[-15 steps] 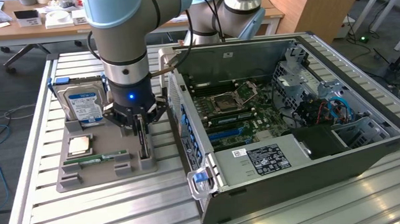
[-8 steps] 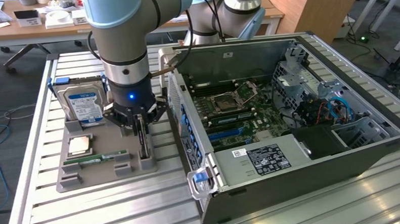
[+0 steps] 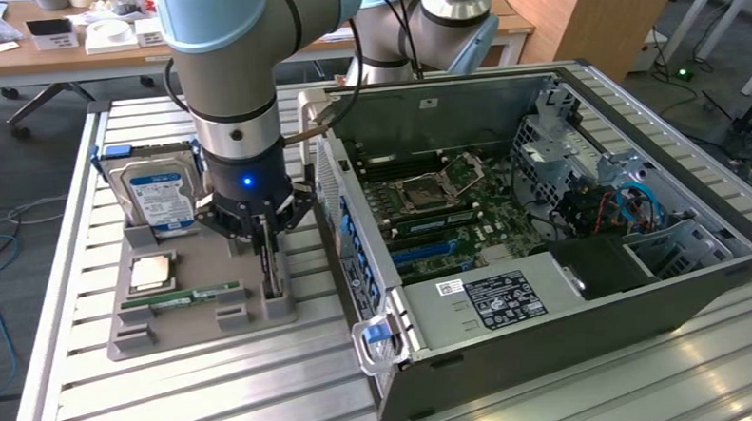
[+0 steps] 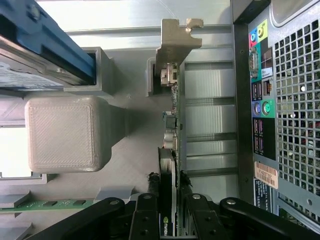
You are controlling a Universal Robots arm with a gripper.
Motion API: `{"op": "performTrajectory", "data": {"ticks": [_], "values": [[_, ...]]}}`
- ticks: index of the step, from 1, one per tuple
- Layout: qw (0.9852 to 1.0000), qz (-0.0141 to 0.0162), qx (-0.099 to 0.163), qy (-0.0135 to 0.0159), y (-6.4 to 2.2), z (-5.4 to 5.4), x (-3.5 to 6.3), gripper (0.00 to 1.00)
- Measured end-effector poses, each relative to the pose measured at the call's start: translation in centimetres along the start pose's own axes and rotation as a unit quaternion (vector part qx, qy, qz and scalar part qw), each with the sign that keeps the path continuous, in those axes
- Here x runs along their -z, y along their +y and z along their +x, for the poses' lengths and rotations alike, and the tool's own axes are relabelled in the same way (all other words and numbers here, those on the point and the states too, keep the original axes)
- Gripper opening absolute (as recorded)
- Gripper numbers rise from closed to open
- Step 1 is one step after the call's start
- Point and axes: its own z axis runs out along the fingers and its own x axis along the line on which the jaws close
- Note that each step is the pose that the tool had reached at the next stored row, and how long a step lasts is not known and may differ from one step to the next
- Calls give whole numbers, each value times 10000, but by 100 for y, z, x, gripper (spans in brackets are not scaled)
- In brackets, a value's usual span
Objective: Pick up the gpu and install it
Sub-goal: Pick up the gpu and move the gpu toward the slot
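One gripper [image 3: 268,261]: closed on the gpu [image 4: 170,140], one finger laid against each face of the card.
Gpu: seated upright on edge in the grey holder [image 3: 191,328], left of centre in the exterior view.
Computer case [image 3: 542,213]: laid open just beside the holder, at centre right.

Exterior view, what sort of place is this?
Probably a robotics lab: a robot arm over a slatted metal bench, an open PC case beside a parts tray, and cluttered desks behind.
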Motion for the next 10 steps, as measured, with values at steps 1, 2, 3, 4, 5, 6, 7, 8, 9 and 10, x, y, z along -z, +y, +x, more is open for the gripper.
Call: {"op": "performTrajectory", "data": {"ticks": [1, 2, 3, 4, 5, 6, 7, 8, 9, 10], "values": [[10000, 0, 0, 0, 0, 0, 0, 26], [10000, 0, 0, 0, 0, 0, 0, 26], [10000, 0, 0, 0, 0, 0, 0, 26], [10000, 0, 0, 0, 0, 0, 0, 26], [10000, 0, 0, 0, 0, 0, 0, 26], [10000, 0, 0, 0, 0, 0, 0, 26], [10000, 0, 0, 0, 0, 0, 0, 26], [10000, 0, 0, 0, 0, 0, 0, 26], [10000, 0, 0, 0, 0, 0, 0, 26], [10000, -1, 1, 0, 0, 0, -1, 26]]}}
